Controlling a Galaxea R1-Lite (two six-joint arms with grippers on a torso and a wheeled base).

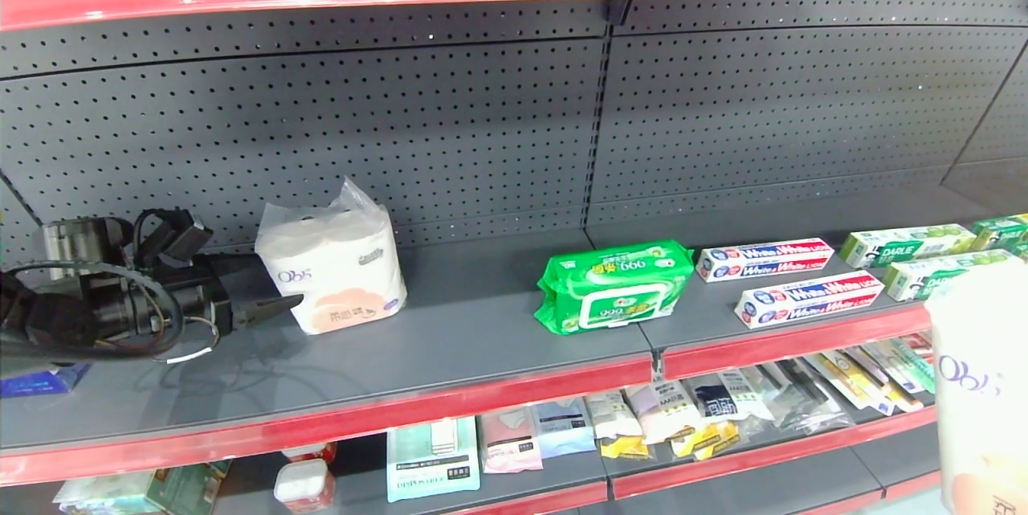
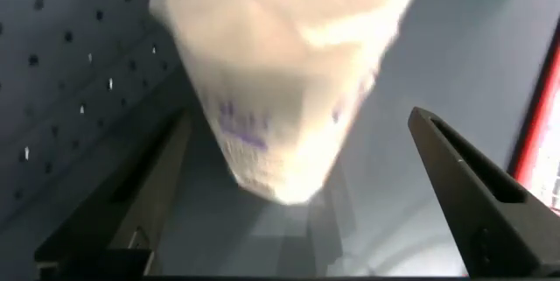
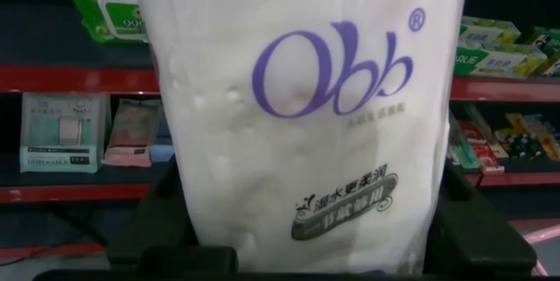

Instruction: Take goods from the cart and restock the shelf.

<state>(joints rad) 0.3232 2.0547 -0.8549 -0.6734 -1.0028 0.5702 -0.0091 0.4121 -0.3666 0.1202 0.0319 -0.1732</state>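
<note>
Bearing roll pack (image 1: 333, 262), wipes (image 1: 614, 284), toothpaste boxes (image 1: 764, 259), shelf (image 1: 450, 338), right tool (image 3: 311, 228) clasping second pack (image 3: 306, 97)

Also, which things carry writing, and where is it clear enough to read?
Held tissue pack: large purple letters, clear.
Shelved tissue pack: small purple letters, just legible.
Green wipes pack: white digits and characters, legible.
Toothpaste boxes: bold lettering, legible.
Lower-shelf packets: too small to read.

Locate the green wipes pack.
Head view: the green wipes pack lies mid-shelf, between the toilet paper pack on its left and toothpaste boxes on its right.
</note>
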